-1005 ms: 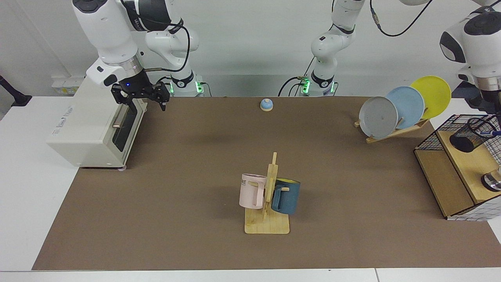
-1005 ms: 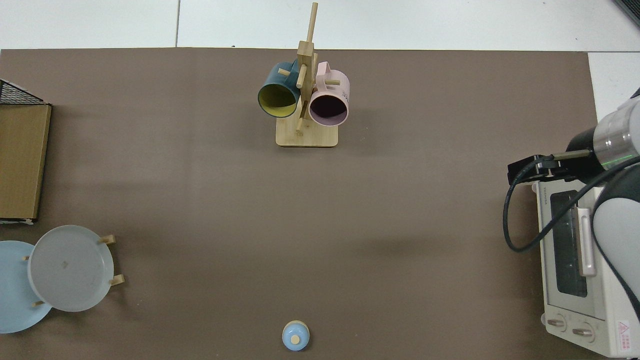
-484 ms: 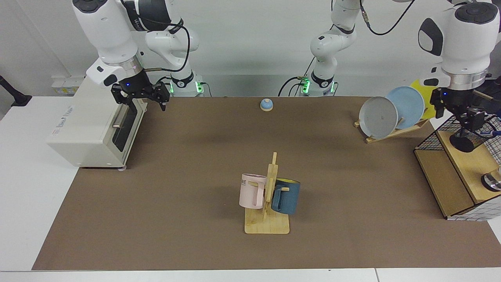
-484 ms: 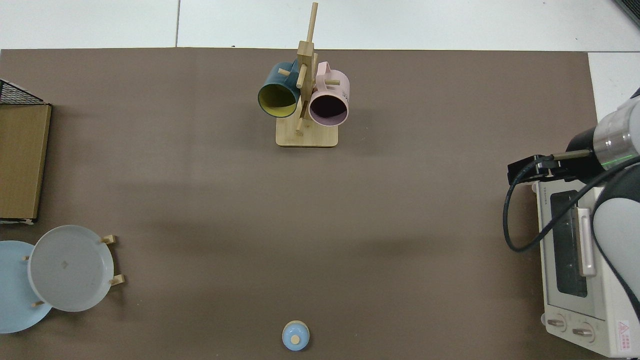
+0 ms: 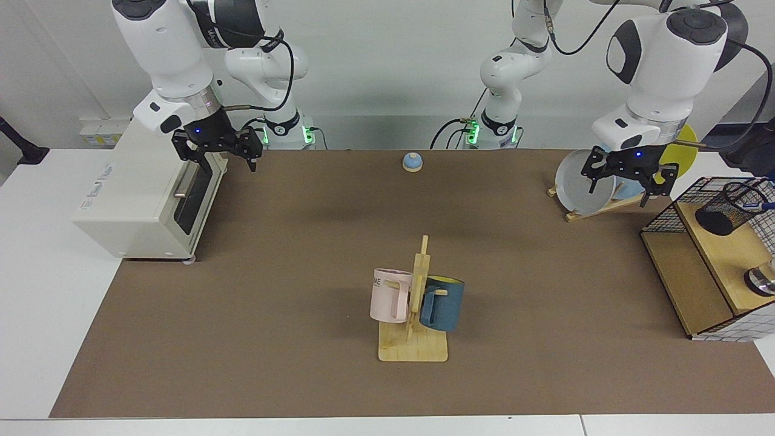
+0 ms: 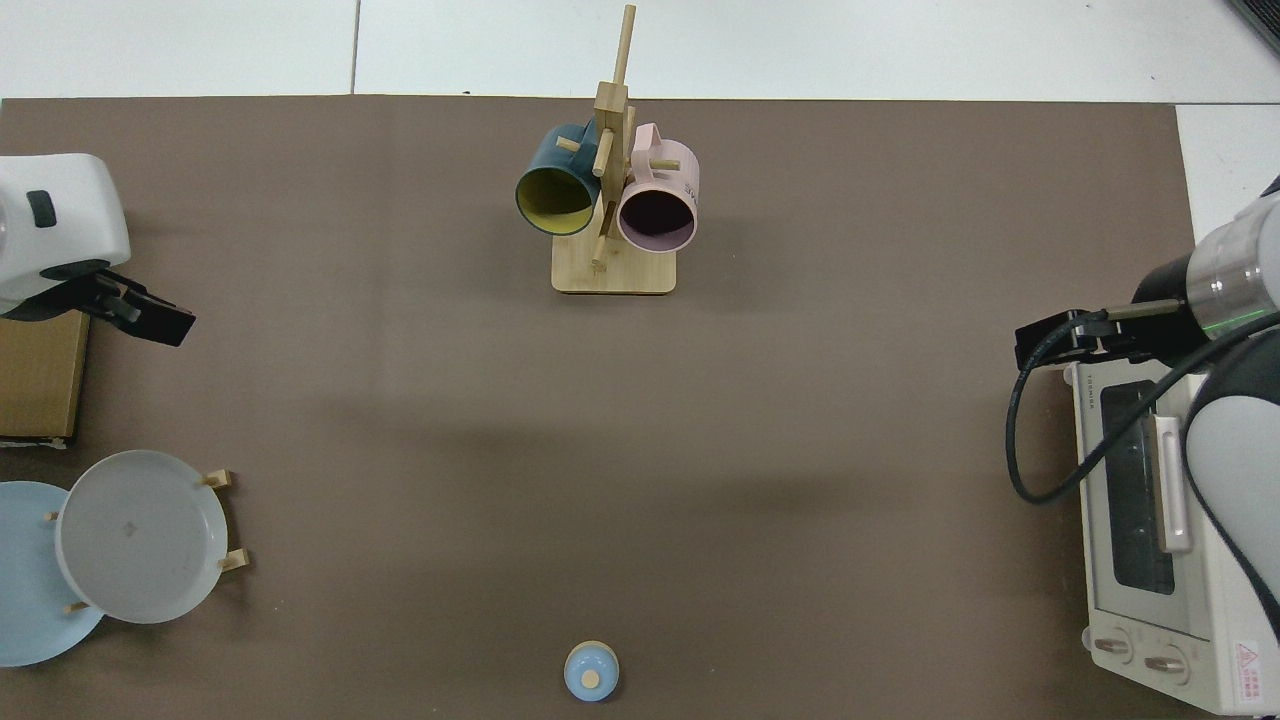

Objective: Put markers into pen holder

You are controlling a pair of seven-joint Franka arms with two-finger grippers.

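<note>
Comparing frames, we saw the left gripper (image 5: 627, 180), fingers spread and empty, withdrawn from the pen holder (image 5: 726, 208) at far right, the marker (image 5: 764, 206) inside; the right gripper (image 5: 219, 155) waited open by the toaster oven (image 5: 142, 200).

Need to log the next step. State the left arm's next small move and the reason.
Probably move down to the grey plate in the rack to grasp it. The marker already sticks out of the pen holder, and the left gripper hangs open and empty beside the plate rack. The right gripper waits open by the toaster oven.
</note>
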